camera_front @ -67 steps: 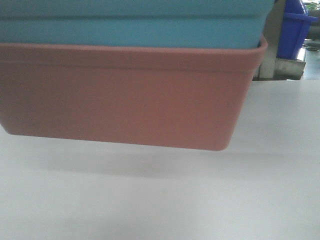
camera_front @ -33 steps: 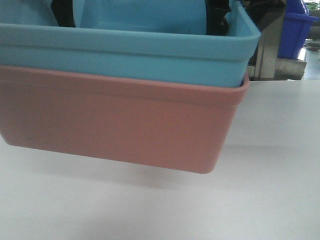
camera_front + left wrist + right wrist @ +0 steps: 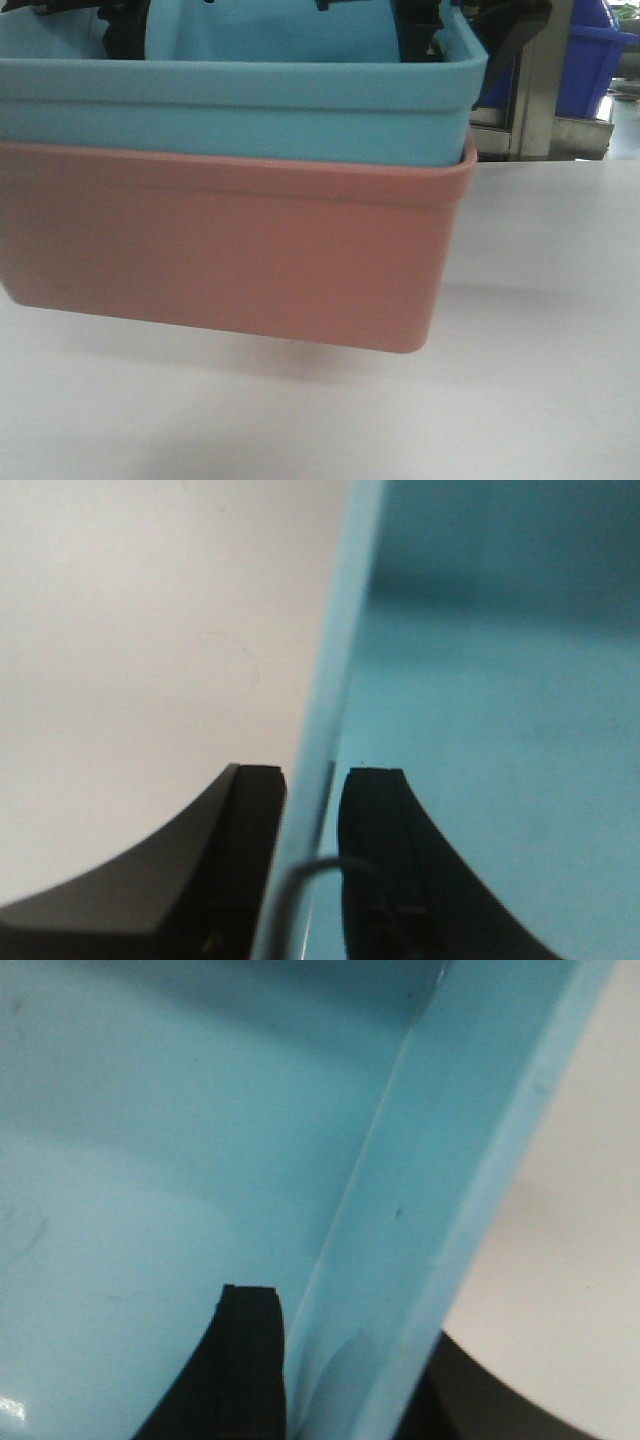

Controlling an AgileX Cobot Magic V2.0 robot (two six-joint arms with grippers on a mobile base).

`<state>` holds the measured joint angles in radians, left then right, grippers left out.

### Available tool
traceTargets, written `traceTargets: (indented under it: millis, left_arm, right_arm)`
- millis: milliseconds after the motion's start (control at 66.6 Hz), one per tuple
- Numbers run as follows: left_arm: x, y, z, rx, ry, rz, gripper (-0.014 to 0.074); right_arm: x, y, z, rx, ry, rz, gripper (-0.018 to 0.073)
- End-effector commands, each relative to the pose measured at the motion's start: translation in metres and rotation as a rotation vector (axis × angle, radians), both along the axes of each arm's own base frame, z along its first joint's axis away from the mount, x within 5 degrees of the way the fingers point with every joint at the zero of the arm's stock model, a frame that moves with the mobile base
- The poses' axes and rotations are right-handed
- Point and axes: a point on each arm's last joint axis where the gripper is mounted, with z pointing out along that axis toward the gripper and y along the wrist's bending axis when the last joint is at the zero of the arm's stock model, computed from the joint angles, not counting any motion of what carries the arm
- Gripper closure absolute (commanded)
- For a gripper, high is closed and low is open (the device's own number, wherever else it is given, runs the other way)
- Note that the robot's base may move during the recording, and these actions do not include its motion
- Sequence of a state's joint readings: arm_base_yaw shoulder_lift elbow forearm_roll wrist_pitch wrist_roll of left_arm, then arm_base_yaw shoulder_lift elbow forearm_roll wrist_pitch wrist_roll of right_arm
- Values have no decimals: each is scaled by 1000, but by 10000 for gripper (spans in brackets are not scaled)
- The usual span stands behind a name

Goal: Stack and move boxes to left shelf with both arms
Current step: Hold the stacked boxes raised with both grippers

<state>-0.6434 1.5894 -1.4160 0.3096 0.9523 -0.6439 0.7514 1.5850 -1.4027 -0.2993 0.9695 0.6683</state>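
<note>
The light blue box sits nested inside the salmon pink box, and the stack fills the front view close up, slightly tilted, with a shadow on the white table below it. My left gripper is shut on the blue box's side wall, one finger outside and one inside. My right gripper is shut on the opposite wall of the blue box; its outer finger is mostly hidden behind the wall. Black parts of both arms show above the rim at the left and right. The left shelf is out of view.
The white table stretches under and to the right of the stack. Behind it at the back right stands a steel post with a dark blue bin beside it.
The stacked boxes have dropped lower in the front view and shifted left. The blue box's inside and the black gripper parts have come into sight above its rim.
</note>
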Motion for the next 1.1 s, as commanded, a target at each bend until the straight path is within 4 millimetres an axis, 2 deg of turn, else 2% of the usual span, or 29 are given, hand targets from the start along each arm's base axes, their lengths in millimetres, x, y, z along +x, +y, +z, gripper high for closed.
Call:
traceTargets:
  millis: [0, 300, 1081]
  left_arm:
    - [-17, -29, 38, -256, -134, -122, 599]
    - [-14, -30, 42, -269, -186, -137, 599]
    - [-15, -30, 41, -262, -178, -134, 599]
  right_arm:
    - [1, 22, 44, 270, -230, 89, 504]
    - [1, 22, 44, 270, -229, 89, 504]
    - [1, 22, 44, 271, -230, 89, 504]
